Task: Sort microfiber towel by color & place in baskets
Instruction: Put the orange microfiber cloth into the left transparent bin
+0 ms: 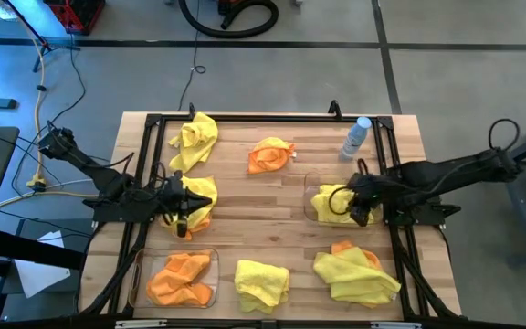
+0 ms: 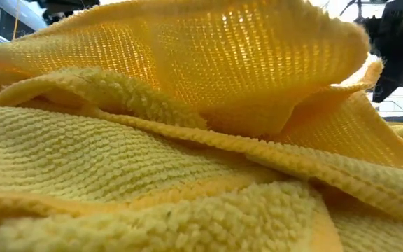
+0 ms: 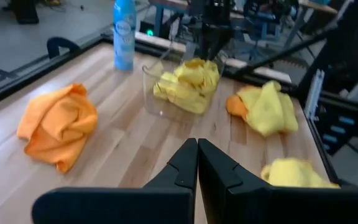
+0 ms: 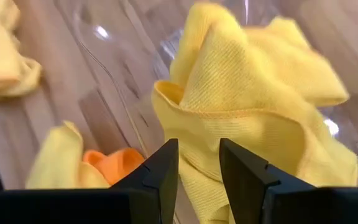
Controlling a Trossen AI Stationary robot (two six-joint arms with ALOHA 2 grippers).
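Yellow towel [image 1: 330, 202], crumpled, lies in clear basket [image 1: 310, 212] by table's right edge. Right gripper [image 1: 362, 212] above it, fingers slightly parted, holding nothing. Second basket [image 1: 136, 279], near-left corner, holds orange towel [image 1: 181, 279]. Left gripper [image 1: 182, 222] at left edge over yellow-orange heap [image 1: 199, 206], fingers pressed together, empty. Loose towels: yellow [image 1: 194, 139] far-left, orange [image 1: 270, 155] far-middle, yellow [image 1: 262, 282] at near edge, yellow-over-orange pile [image 1: 356, 272] near-right. Bottle [image 1: 356, 137] at far-right corner. Low view blocked by yellow cloth [image 2: 187, 140].
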